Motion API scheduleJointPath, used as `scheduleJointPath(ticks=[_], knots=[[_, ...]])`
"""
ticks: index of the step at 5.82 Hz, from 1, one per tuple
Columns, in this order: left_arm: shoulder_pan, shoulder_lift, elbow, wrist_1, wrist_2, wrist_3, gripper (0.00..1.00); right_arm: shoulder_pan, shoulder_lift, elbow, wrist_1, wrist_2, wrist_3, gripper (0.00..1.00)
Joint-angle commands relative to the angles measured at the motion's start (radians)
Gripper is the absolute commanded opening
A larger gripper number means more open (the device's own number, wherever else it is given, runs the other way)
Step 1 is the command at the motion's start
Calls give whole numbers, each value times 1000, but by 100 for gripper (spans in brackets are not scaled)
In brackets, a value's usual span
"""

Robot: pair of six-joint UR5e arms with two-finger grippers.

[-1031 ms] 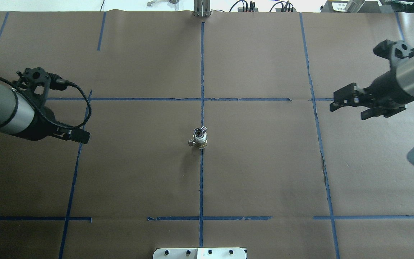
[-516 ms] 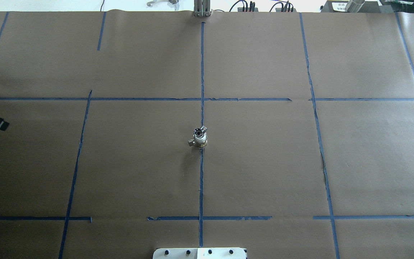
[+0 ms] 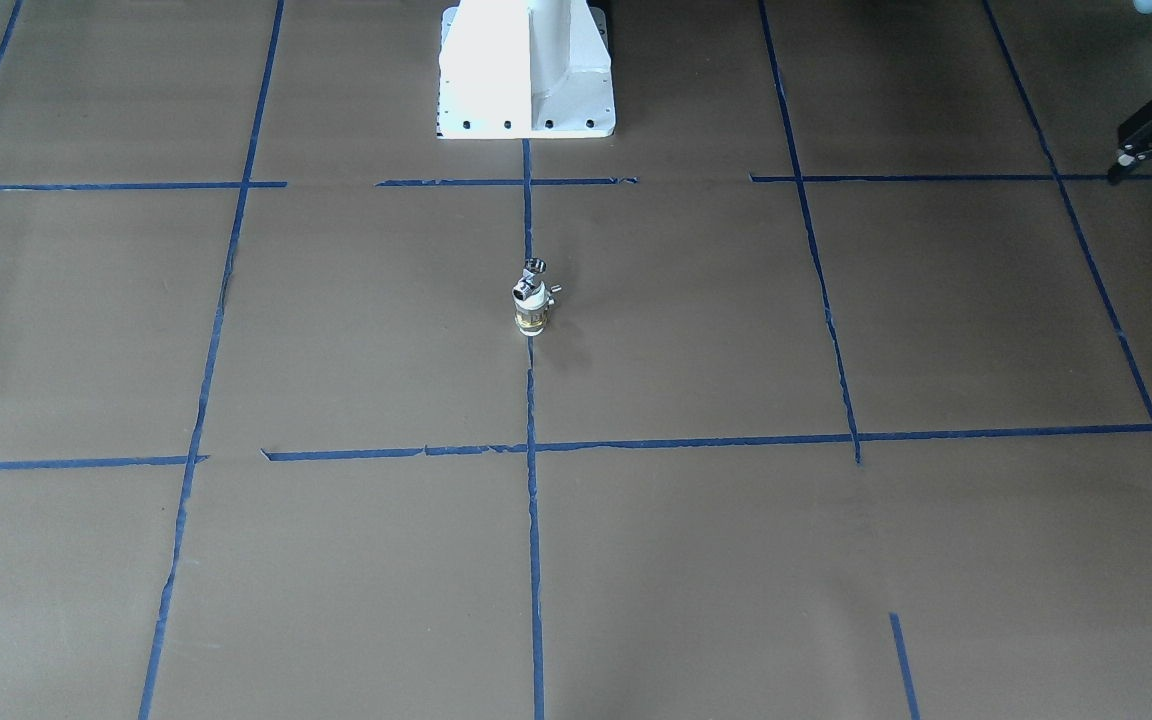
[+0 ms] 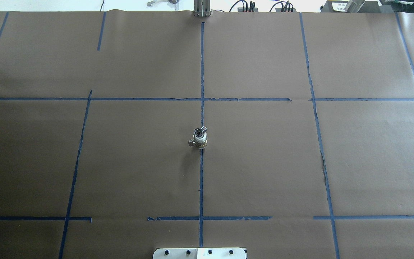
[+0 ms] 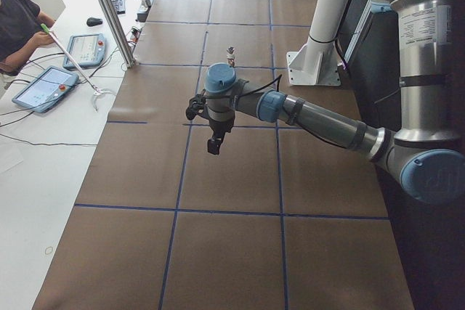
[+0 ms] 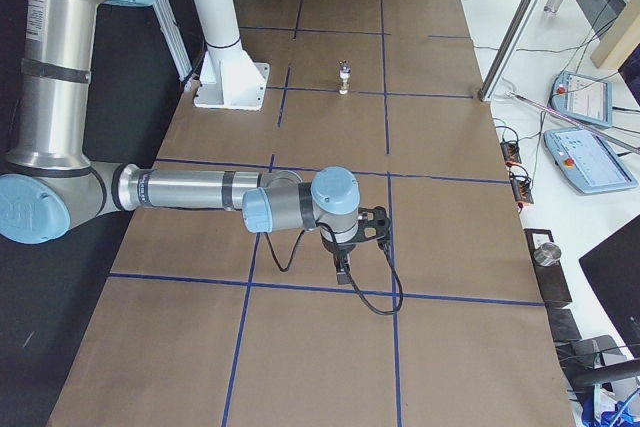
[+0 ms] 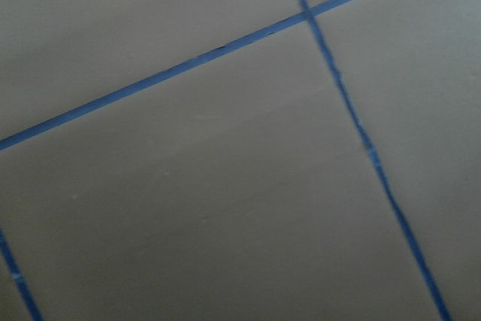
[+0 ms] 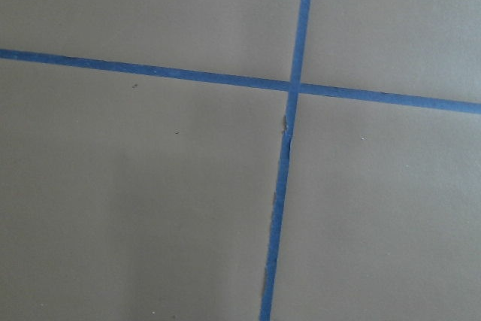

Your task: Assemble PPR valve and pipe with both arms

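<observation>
The chrome PPR valve [image 4: 199, 132] sits on top of the white pipe [image 4: 201, 144] with its brass collar. The two stand upright together on the centre tape line, also in the front view [image 3: 530, 300]. No gripper touches them. Both arms are outside the overhead view. My left gripper [image 3: 1141, 140] shows partly at the front view's right edge and in the left side view [image 5: 212, 139], far from the parts. My right gripper [image 6: 343, 267] shows only in the right side view, over bare paper. Both are open. The wrist views show only paper and tape.
Brown paper with a blue tape grid [image 4: 201, 72] covers the table. The white pedestal base [image 3: 526, 70] stands at the robot's side. An aluminium post [image 5: 109, 12], teach pendants [image 5: 47, 86] and an operator [image 5: 18, 23] are beyond the far table edge.
Both arms have pulled back out of the overhead view, the left one to the left, the right one to the right. The valve and pipe have not moved.
</observation>
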Motion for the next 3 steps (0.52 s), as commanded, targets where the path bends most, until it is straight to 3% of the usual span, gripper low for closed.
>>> scheduleJointPath(ticks=[1,3], knots=[[-53,34,11,87,-5,34,100,15,8,22,-94,5,-37,100],[-56,59,31,89,-2,31,100,-64,26,43,-93,-10,-89,100]])
